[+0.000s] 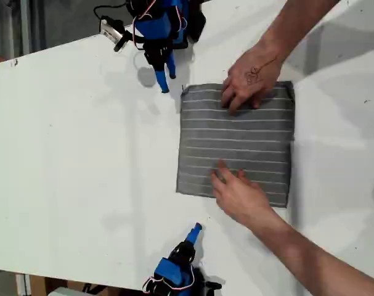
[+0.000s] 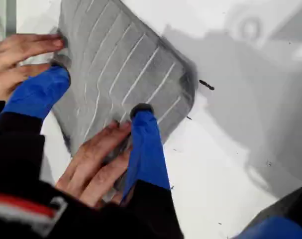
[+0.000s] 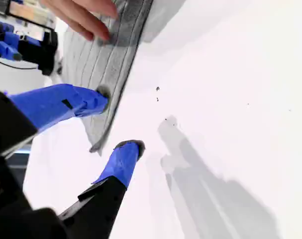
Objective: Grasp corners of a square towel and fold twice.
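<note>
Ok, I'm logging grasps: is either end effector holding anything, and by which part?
Nothing is held: my first end effector and second end effector are open.

Your second pincer (image 3: 118,124) is wide open, its two blue fingers (image 3: 66,104) spread apart above the white bench (image 3: 225,99). The grey striped towel (image 3: 98,59) lies flat there, and one corner (image 3: 96,147) sits between the fingers. A person's hand (image 3: 83,15) presses on the towel farther off.
</note>
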{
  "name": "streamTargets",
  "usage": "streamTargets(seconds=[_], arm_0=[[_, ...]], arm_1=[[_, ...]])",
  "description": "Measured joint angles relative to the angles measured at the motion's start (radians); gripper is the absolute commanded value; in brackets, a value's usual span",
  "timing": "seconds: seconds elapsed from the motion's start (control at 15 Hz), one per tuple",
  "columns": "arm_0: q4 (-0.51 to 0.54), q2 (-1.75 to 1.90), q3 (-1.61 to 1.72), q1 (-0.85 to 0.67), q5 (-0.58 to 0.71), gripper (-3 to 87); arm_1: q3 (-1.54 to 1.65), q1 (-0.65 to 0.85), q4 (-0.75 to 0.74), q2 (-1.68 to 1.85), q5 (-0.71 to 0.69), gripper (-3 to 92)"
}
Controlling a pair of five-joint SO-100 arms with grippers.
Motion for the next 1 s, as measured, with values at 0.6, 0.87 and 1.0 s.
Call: streamTargets(seconds=[0.6, 0.87, 1.0], arm_0=[[0.0, 0.0, 0.0, 0.0, 0.0, 17.3], [0.0, 0.0, 0.0, 0.0, 0.0, 17.3], [0.0, 0.0, 0.0, 0.0, 0.0, 17.3]], arm_1=[[0.014, -0.003, -0.018, 0.0, -0.118, 21.1], [0.014, -0.003, -0.018, 0.0, -0.118, 21.1], [0.014, -0.003, -0.018, 0.0, -0.118, 21.1]])
